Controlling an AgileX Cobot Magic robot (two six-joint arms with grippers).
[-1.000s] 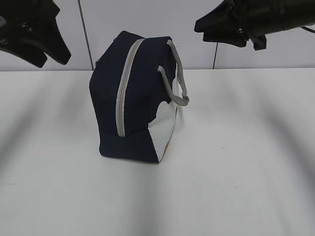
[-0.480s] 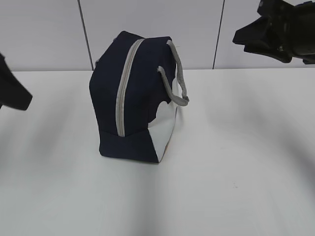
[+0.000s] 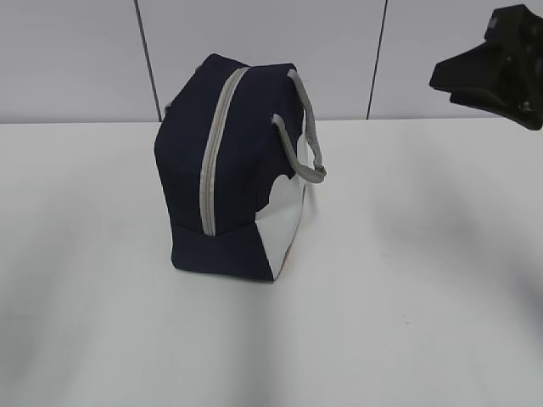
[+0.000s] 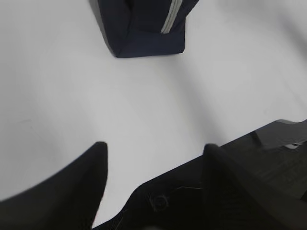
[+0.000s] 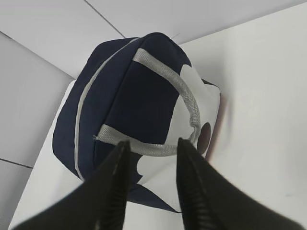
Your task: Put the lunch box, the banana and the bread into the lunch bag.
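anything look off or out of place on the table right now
Nothing stands out. The lunch bag stands upright on the white table, zipper shut along its length, handle draped down its side. No spill or damage shows.

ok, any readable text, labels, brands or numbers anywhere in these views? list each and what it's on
None readable in any view.
Soft navy-blue fabric lunch bag: no lettering; its white panel shows only a shape with a dark round patch, no text.
White table: blank.
Black left gripper and black right gripper: no markings legible.
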